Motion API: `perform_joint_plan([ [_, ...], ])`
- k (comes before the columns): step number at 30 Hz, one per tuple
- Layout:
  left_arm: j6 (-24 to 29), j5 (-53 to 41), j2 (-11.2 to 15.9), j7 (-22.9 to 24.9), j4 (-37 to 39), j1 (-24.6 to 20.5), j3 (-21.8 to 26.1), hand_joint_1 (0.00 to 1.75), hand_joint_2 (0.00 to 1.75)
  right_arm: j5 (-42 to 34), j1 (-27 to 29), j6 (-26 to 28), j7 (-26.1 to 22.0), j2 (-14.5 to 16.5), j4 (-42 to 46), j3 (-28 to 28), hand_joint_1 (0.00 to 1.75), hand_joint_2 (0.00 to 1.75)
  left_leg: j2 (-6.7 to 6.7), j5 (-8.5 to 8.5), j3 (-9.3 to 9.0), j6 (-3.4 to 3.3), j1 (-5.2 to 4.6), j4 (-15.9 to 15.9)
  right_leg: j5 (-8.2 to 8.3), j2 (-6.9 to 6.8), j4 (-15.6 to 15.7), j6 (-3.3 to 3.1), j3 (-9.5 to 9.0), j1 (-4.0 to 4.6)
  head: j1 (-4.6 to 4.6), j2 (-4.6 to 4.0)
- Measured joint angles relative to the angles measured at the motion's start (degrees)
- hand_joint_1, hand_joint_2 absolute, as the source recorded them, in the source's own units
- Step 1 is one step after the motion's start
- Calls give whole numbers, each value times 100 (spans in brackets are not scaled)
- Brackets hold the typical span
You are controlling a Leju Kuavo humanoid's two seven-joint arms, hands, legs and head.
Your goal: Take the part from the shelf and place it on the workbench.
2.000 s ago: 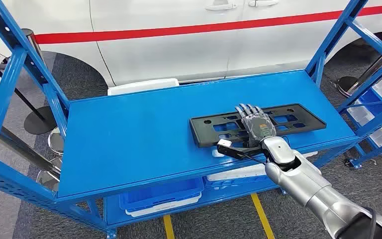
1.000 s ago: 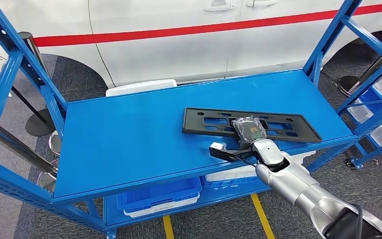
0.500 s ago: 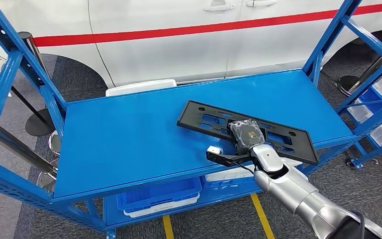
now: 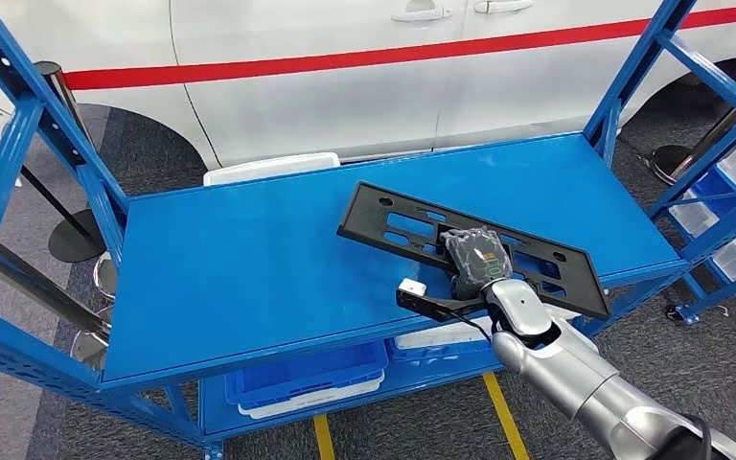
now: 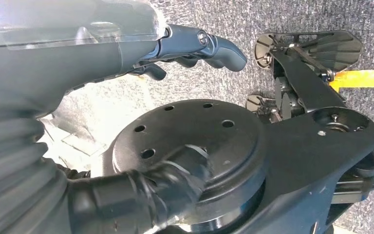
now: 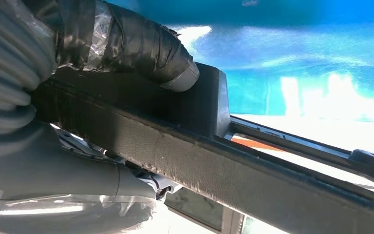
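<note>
Right hand (image 4: 476,257) is closed around the near long edge of the part (image 4: 412,227), its fingers curled over the top; in the right wrist view a taped thumb (image 6: 173,63) presses on the dark rail (image 6: 199,161) while the grey fingers sit on its other side. Behind the hand, beyond everything else, stands one white car (image 4: 345,77), smooth-panelled, with a single red stripe along its side. Around and under the hand is one blue metal shelf (image 4: 230,268), a flat glossy deck with angled perforated posts at its corners. One part is in view: a long, flat, black plastic frame, rectangular with several cut-out windows and small holes, matte and slightly rough along its edge. It is tilted, its far left corner raised off the deck and its right end reaching out past the front edge of the shelf, to the right of the hand. Below the hand, on the lower level, sit two shallow bins, one blue (image 4: 307,379) and one white (image 4: 441,335). Left hand (image 5: 195,46) hangs over grey carpeted floor, its dark fingers open with nothing in them.
</note>
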State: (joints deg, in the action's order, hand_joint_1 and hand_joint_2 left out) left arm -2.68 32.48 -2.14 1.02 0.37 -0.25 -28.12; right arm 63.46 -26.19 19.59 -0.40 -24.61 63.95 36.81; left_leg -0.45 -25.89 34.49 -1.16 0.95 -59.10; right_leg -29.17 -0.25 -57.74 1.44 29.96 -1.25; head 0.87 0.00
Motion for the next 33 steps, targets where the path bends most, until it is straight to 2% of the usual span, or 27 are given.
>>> perform_joint_plan([
  [4, 75, 72, -3, -154, 0, 3, 9, 0, 175, -263, 136, 146, -75, -38, 303, -134, 175, 175, -1, 0, 5, 0, 0, 0, 0, 0, 0, 0, 3, 0, 0, 0],
  [8, 148, 43, -4, -134, 0, 6, -1, 0, 175, -462, 319, 293, -284, -181, 1155, -444, 175, 175, -1, -2, 10, -1, -12, -4, 0, 0, 3, 1, 11, -4, 1, 0],
  [13, 261, -10, -4, -77, 0, 10, -60, 0, 175, 29, 652, 839, -377, -380, 2278, -907, 175, 175, -4, -11, 14, -14, -44, -11, -3, -7, 7, 8, 12, -22, 0, 0],
  [17, 302, -73, 1, -45, 0, 7, -169, 0, 175, 828, 1025, 1375, -320, -659, 2880, -1093, 175, 175, -7, -40, 15, -61, -86, -24, -14, -10, 14, 67, 2, -62, 1, 0],
  [20, 304, -113, 5, -29, 0, -1, -239, 0, 175, 922, 1188, 1494, -316, -853, 3111, -1151, 175, 175, 5, 12, -16, -135, -69, 46, -34, 5, 4, 129, -7, -84, 1, 0],
  [21, 303, -123, 5, -26, 0, -7, -264, 0, 175, 911, 1222, 1509, -313, -907, 3156, -1166, 175, 175, 14, 47, -31, -169, -52, 89, -122, 10, -97, 136, 27, -90, 0, 0],
  [22, 302, -126, 5, -24, 0, -13, -287, 0, 175, 893, 1246, 1518, -310, -953, 3190, -1177, 175, 175, 22, 73, -41, -196, -36, 130, -282, 13, -313, 134, 112, -94, -2, 0],
  [24, 299, -130, 3, -21, 0, -17, -322, 0, 175, 841, 1302, 1523, -302, -1006, 3237, -1189, 175, 175, 33, 92, -26, -221, -42, 139, -681, 15, -1034, 142, 414, -98, -2, 0],
  [25, 298, -131, 2, -20, 0, -18, -337, 0, 175, 815, 1340, 1520, -296, -1023, 3253, -1190, 175, 175, 38, 94, -14, -222, -45, 129, -803, 16, -1362, 154, 553, -98, -2, 0],
  [26, 297, -133, 1, -18, 0, -21, -352, 0, 175, 792, 1382, 1516, -287, -1041, 3270, -1190, 175, 175, 49, 94, -1, -221, -46, 112, -816, 15, -1537, 166, 625, -102, -3, 0],
  [27, 296, -134, 0, -17, 0, -24, -369, 0, 175, 774, 1416, 1511, -279, -1065, 3286, -1190, 175, 175, 63, 92, 14, -218, -45, 89, -708, 9, -1489, 175, 597, -108, -3, 0],
  [28, 295, -135, -1, -17, 0, -27, -387, 0, 175, 760, 1439, 1507, -274, -1093, 3305, -1193, 175, 175, 80, 87, 28, -211, -41, 61, -515, -12, -1228, 183, 469, -117, -3, 0],
  [30, 293, -137, 2, -17, 1, -28, -421, 0, 175, 742, 1454, 1498, -271, -1139, 3352, -1218, 175, 175, 116, 77, 58, -164, -45, 2, -188, -144, -509, 186, 127, -108, -4, 0],
  [31, 293, -140, 3, -16, 1, -27, -437, 0, 175, 738, 1460, 1494, -270, -1152, 3375, -1236, 175, 175, 137, 81, 67, -127, -55, -19, -98, -198, -281, 158, 28, -87, -4, 0],
  [33, 291, -145, 8, -15, 2, -24, -453, 0, 175, 733, 1472, 1486, -267, -1167, 3405, -1265, 175, 175, 189, 119, 84, -43, -77, -33, -54, -201, -190, 73, 31, -38, -2, 0],
])
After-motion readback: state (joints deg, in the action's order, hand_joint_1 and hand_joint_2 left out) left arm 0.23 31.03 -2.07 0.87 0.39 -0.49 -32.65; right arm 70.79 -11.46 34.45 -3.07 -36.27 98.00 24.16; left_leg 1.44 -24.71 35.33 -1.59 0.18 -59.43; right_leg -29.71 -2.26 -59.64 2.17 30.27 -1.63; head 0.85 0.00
